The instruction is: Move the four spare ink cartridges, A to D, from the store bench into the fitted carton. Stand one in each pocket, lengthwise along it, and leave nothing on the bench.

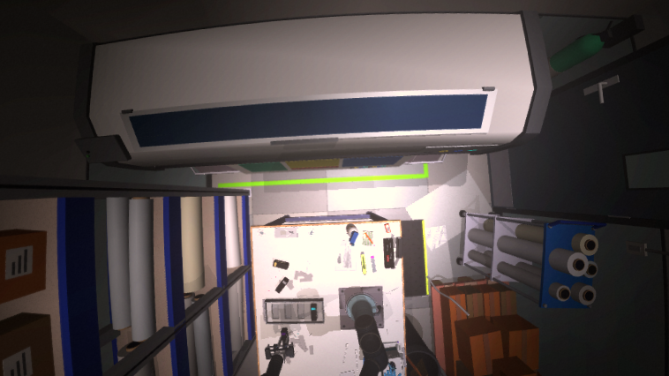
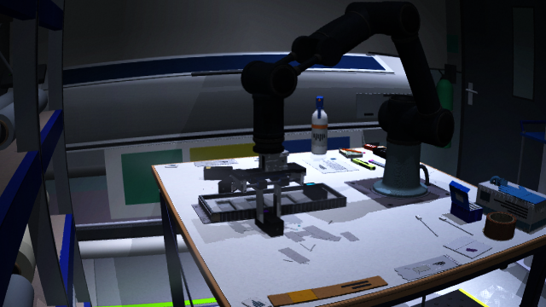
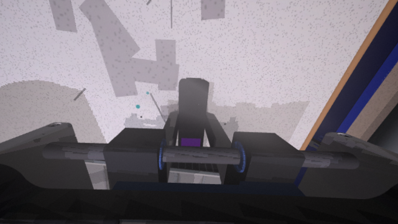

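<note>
A dark ink cartridge with a purple mark (image 2: 269, 224) (image 3: 192, 112) (image 1: 284, 335) rests on the bench in front of the near side of the fitted carton (image 2: 273, 201) (image 1: 294, 310). One cartridge with a cyan mark (image 1: 314, 311) (image 2: 315, 190) stands in the carton's end pocket nearest the arm's base. Two more dark cartridges (image 1: 280, 264) (image 1: 282, 284) lie on the bench beyond the carton. My gripper (image 2: 268, 213) (image 3: 192, 137) (image 1: 280, 346) points straight down over the purple-marked cartridge and is closed on it.
A small blue box (image 2: 460, 207), a tape roll (image 2: 500, 225) and a white case (image 2: 507, 204) sit at the right end of the bench. A spray bottle (image 2: 319, 125) and markers (image 2: 363, 163) stand behind the arm's base (image 2: 399, 179). The bench edge (image 3: 342, 81) runs close beside the gripper.
</note>
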Robot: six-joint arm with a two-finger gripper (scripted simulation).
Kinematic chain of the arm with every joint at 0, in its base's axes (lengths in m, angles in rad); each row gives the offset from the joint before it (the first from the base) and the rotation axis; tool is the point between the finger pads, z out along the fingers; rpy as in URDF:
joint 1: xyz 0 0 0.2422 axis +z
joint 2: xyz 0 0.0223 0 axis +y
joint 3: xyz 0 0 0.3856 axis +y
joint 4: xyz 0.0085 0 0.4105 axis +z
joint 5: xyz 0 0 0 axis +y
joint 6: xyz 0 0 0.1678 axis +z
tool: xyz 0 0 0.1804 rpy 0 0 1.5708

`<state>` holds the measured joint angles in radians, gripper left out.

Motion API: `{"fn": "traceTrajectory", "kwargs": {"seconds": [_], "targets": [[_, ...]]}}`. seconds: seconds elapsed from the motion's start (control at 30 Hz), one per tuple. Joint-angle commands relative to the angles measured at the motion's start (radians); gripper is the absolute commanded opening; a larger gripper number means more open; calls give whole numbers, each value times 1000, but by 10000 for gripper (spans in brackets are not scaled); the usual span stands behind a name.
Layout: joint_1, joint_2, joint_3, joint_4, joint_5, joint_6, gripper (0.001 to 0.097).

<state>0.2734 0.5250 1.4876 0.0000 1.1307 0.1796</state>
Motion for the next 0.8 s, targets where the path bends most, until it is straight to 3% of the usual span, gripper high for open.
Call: {"fn": "traceTrajectory", "kwargs": {"seconds": [0.0,0.77], "targets": [[0,-4,-4,0,4,0,15],[0,-86,-116,0,198,0,15]]}}
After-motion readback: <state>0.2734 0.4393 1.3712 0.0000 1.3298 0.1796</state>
